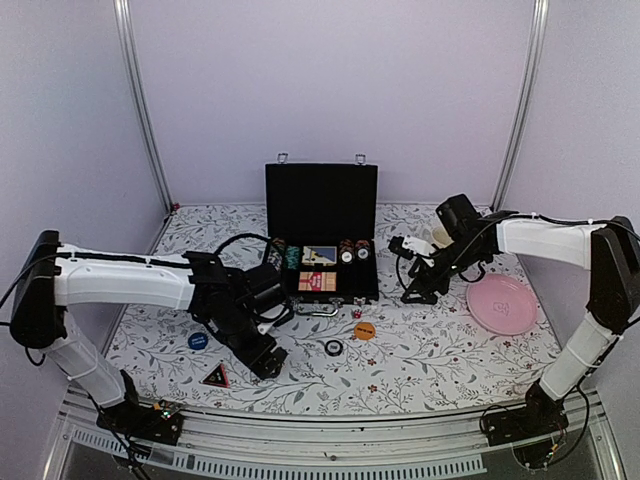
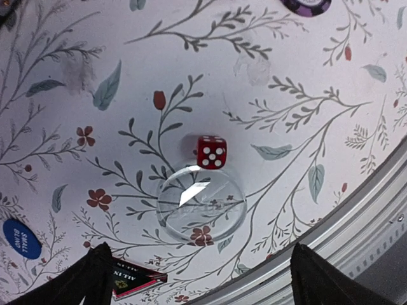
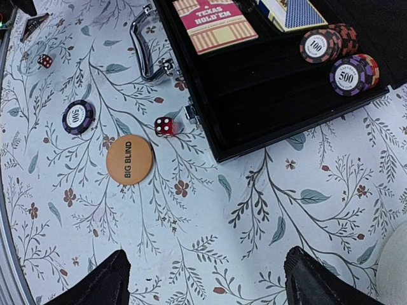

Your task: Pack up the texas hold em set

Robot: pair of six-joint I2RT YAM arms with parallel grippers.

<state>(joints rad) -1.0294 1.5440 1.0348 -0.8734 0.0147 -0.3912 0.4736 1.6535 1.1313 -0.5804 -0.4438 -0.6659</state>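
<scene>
The black briefcase [image 1: 322, 283] lies open at the table's middle, lid upright, with card decks [image 3: 215, 22] and striped chips [image 3: 327, 43] inside. My left gripper [image 1: 266, 364] is open and empty; in its wrist view [image 2: 200, 286] it hangs just short of a clear round button [image 2: 201, 203] with a red die [image 2: 211, 152] beyond. The triangle token [image 1: 216, 377] and blue button [image 1: 198, 340] lie to its left. My right gripper [image 1: 413, 294] is open and empty over bare cloth [image 3: 203, 286], right of the case. An orange Big Blind button [image 3: 129, 159], another red die [image 3: 165, 126] and a purple chip [image 3: 79, 117] lie in front of the case.
A pink plate [image 1: 503, 303] sits at the right, under the right arm. A cream mug [image 1: 440, 237] stands behind the right wrist, its edge showing in the right wrist view [image 3: 395, 267]. The case's silver handle [image 3: 147, 47] sticks out toward the front. The table's metal front rail [image 2: 375, 210] runs near the left gripper.
</scene>
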